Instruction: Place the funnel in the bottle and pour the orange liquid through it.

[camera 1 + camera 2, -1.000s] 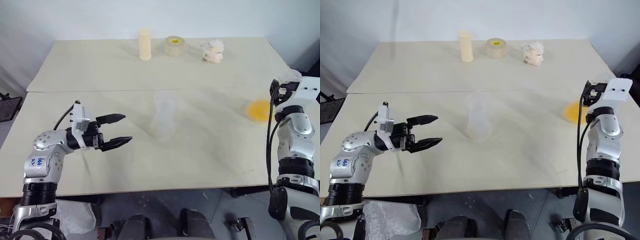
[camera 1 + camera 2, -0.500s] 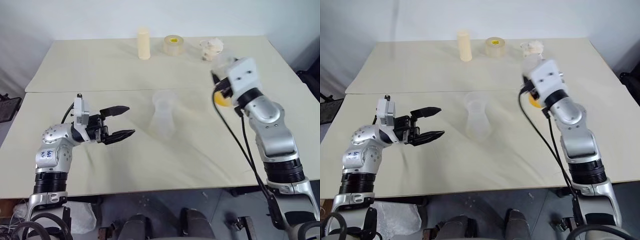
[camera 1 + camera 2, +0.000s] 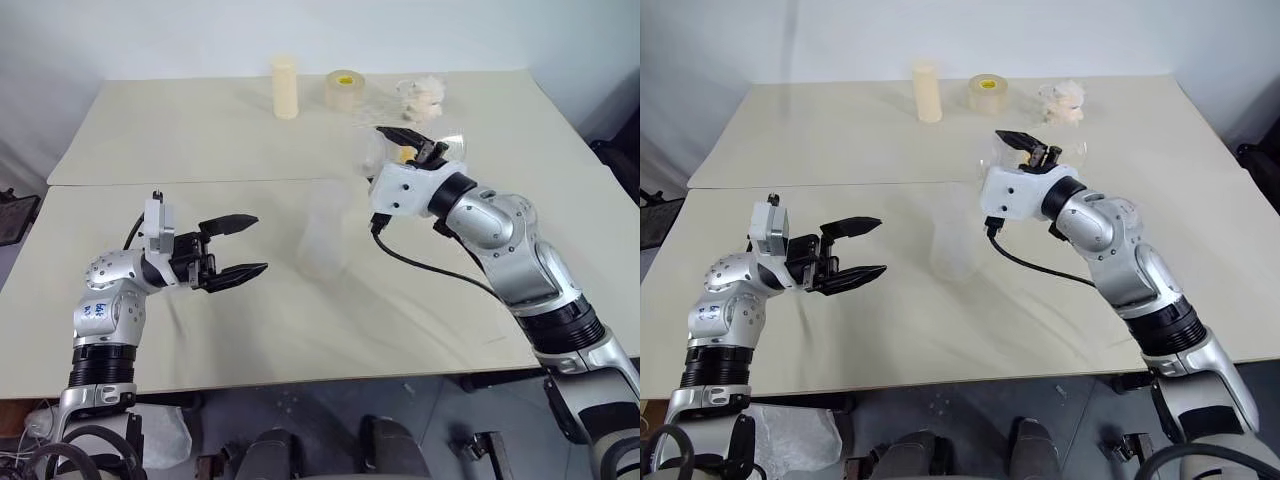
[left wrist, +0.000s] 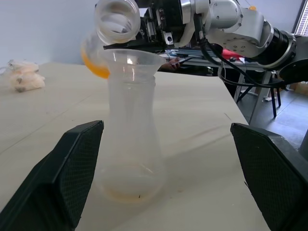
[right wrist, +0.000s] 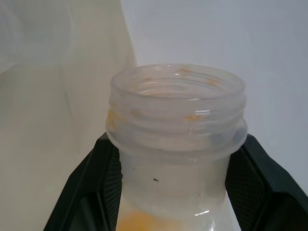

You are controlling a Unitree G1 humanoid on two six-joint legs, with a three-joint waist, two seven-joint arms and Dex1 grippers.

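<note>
Hovering over the bench's front-left part, the left gripper (image 3: 258, 243) had its jaws spread wide and empty. At mid-bench stood a clear conical flask (image 3: 325, 240) with a flared piece, apparently the funnel (image 4: 131, 60), in its mouth. Just right and above, the right gripper (image 5: 176, 144) clamped the tilted bottle (image 5: 175, 120), which held the orange liquid (image 5: 144, 222).

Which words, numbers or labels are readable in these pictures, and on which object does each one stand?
Blue handwriting on the left arm's grey elbow housing: too small and blurred to read.
No readable text anywhere else; the bottle in the right gripper carries no label.
</note>
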